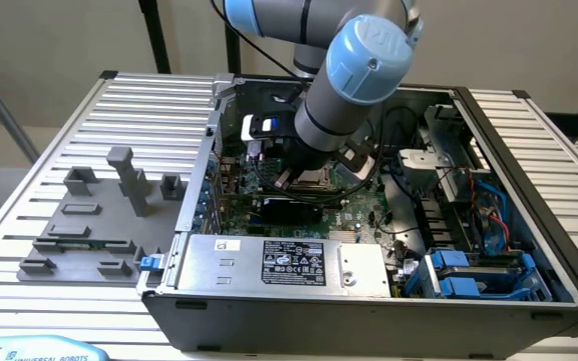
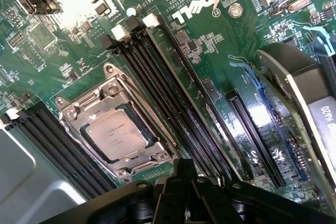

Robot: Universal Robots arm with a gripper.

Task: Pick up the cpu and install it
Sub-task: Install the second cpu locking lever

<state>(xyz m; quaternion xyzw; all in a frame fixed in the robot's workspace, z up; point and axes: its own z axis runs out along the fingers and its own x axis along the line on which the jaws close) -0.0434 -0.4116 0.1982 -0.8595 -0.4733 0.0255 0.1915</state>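
Cpu [image 2: 116, 133] — seated flat in socket [image 2: 113, 124] on green board [image 2: 220, 66], silvery top up, printed lines legible, metal frame around all four sides. Square, so no long axis; edges set diagonal to the wrist picture, in line with the frame.

Memory slots [image 2: 168, 98] — black, running alongside the socket, just beside its frame; more slots on the far side of it.

Case [image 1: 369, 312] — open, lying on slatted surface [image 1: 148, 113], toward the right edge in the exterior view. Power supply [image 1: 279, 263] along the near wall, blue-tabbed drive bays [image 1: 470, 274] at the near right corner.

Grey blocks [image 1: 98, 218] — on the surface outside the case, toward the left edge in the exterior view, well apart from the arm.

Arm [image 1: 345, 90] — reaching down into the case over the middle of the board.

Pincer [image 2: 184, 198] — dark body at the rim of the wrist picture, above the board, apart from the cpu; nothing seen held; fingers shut. Cpu lying below and a little to one side of the pincer, near but not under its centre. Judged: chip already in its seat.
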